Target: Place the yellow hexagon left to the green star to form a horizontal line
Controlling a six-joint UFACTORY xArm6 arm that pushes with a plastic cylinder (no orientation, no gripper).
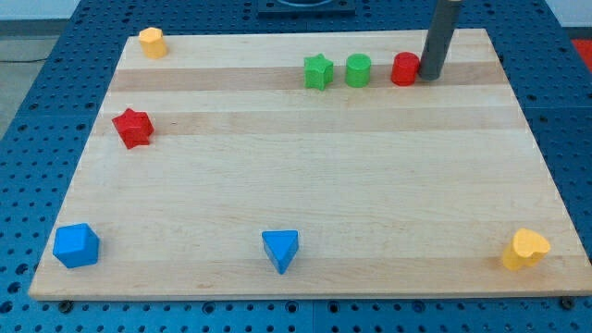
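The yellow hexagon (152,42) sits at the board's top left corner. The green star (317,71) stands in the upper middle, far to the right of the hexagon. A green cylinder (358,70) and a red cylinder (404,69) continue the row to the star's right. My tip (429,76) is at the red cylinder's right side, touching or nearly touching it, and far from the yellow hexagon.
A red star (133,128) lies at the left. A blue cube-like block (76,245) sits at the bottom left, a blue triangle (280,250) at the bottom middle, a yellow heart (525,248) at the bottom right. The wooden board's (296,185) edges border blue perforated table.
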